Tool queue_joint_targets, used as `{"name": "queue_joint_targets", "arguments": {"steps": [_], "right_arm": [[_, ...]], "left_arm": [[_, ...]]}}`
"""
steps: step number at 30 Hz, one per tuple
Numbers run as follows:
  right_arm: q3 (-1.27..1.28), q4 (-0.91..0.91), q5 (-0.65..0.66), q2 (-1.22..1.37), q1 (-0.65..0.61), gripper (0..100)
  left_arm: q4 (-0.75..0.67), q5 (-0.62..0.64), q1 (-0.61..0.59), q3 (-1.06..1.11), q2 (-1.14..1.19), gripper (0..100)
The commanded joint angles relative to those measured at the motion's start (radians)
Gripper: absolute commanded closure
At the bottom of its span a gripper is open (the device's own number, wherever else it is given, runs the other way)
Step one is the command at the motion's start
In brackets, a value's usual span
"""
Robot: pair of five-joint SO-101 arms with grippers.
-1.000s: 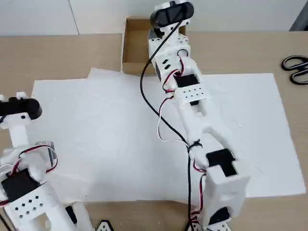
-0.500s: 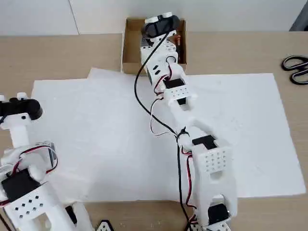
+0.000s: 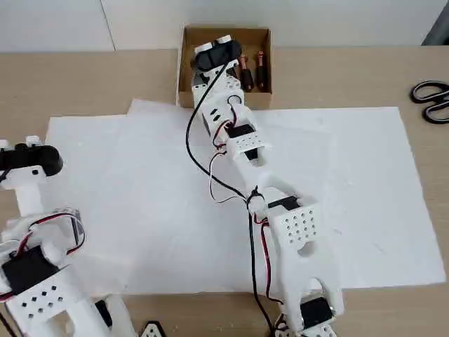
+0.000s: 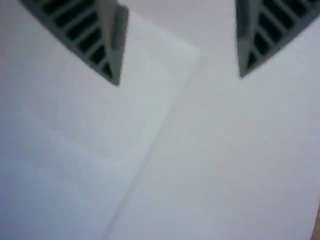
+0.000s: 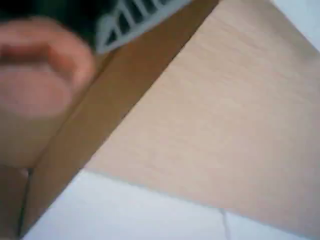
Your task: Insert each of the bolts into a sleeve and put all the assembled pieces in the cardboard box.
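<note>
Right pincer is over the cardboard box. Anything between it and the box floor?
Nothing visible does. The right pincer hangs over the cardboard box; the assembled pieces lie off to one side of it.

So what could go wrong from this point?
The right gripper hangs close to one side wall of the cardboard box, so the blurred copper-coloured piece beside it could land on the rim or outside. The right arm may also nudge the box, and its loose black cable could snag.
</note>
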Motion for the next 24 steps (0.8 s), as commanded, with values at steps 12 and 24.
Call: {"name": "queue_joint_targets", "arguments": {"steps": [12, 24], "right_arm": [[-0.132, -0.025, 0.012, -0.033, 0.005, 84.2], [-0.262, 0.354, 0.011, -0.306, 0.102, 84.2]], "left_arm": [[0.002, -0.006, -0.002, -0.038, -0.014, 85], [0.006, -0.006, 0.003, -0.171, -0.014, 85]]}}
